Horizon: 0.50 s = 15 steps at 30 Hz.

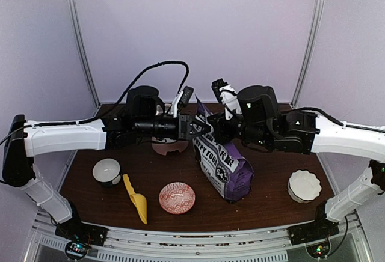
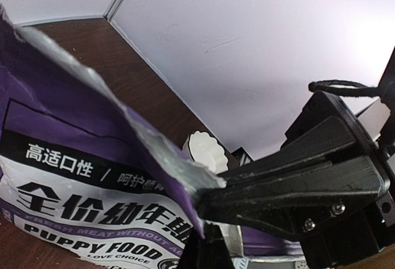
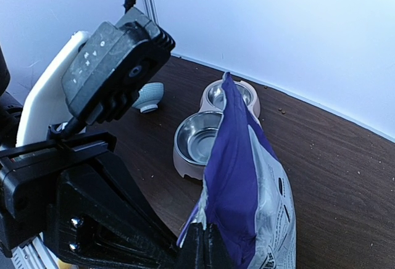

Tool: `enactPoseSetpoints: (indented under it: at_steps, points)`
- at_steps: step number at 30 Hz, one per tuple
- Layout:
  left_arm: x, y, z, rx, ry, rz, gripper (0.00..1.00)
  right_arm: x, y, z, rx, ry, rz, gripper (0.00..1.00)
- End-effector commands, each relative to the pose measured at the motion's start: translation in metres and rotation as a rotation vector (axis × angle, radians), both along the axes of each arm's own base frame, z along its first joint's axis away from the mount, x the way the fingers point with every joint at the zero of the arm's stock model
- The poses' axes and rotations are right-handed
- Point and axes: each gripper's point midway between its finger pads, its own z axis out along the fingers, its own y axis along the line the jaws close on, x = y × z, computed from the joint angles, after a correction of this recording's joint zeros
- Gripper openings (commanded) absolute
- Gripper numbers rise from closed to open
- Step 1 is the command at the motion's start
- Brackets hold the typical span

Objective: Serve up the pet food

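So the pet food bag (image 1: pixel 224 167) stands approx mid table (image 1: pixel 264 202), a bit toward the right edge. The left gripper (image 1: pixel 201 128) & right gripper (image 1: pixel 215 127) are both pinched tight on its top edge, one per side, tips nearly touching. A double steel bowl (image 3: pixel 200 134) sits just behind the bag, w/ a yellow scoop (image 1: pixel 136 199) near the front edge.

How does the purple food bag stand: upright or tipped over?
Upright: bag stands on its base, left gripper and right gripper pinching its top.
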Motion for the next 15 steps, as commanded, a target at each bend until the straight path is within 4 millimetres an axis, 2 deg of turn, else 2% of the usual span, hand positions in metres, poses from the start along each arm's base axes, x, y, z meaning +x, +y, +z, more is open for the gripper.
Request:
enactPoseSetpoints:
  at_steps: [1, 15]
  points:
    - [0.040, 0.034, -0.035, 0.147, 0.022, 0.204, 0.00, 0.002, -0.028, 0.024, -0.012, -0.043, -0.094, 0.00]
    - [0.045, 0.044, -0.047, 0.199, 0.026, 0.255, 0.00, 0.001, -0.035, 0.030, -0.004, -0.060, -0.122, 0.00]
